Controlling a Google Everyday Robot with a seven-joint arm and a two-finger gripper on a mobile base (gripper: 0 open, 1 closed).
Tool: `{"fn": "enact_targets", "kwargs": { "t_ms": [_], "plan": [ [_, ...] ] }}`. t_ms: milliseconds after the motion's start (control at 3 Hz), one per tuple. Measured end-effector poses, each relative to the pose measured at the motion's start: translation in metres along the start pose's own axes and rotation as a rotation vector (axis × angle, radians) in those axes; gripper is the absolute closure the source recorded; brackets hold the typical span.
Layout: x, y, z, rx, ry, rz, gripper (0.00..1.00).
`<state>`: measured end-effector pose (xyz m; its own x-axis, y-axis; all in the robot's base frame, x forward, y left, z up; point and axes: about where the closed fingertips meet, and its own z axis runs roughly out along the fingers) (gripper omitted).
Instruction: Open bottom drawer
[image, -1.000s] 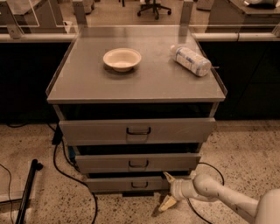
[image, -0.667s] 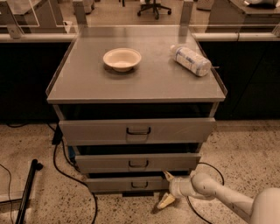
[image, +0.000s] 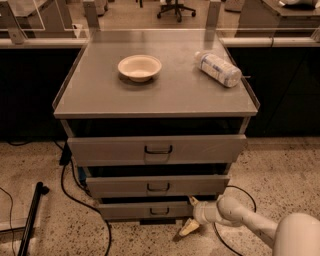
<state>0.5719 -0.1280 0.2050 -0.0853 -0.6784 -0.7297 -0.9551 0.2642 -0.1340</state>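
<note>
The bottom drawer is the narrowest grey front at the foot of the cabinet, with a small dark pull handle at its centre. It stands out only slightly from the cabinet. My gripper is low by the floor at the drawer's right end, well right of the handle. Its fingers are spread open, the upper fingertip at the drawer's top right corner and the lower fingertip near the floor. It holds nothing.
The middle drawer and the top drawer stick out above. A bowl and a lying bottle rest on the cabinet top. Cables and a dark pole lie on the floor at left.
The gripper has moved down slightly and the arm has shifted a little. The drawers have not visibly moved.
</note>
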Motion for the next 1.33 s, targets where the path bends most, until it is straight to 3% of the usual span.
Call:
{"fn": "enact_targets", "kwargs": {
  "t_ms": [333,667,1333],
  "plan": [
    [0.0098,-0.009,0.0188,-0.016,-0.016,0.033,0.0],
    [0.01,-0.0099,0.0187,-0.015,-0.017,0.033,0.0],
    [0.01,-0.0099,0.0188,-0.015,-0.017,0.033,0.42]
  ]
}}
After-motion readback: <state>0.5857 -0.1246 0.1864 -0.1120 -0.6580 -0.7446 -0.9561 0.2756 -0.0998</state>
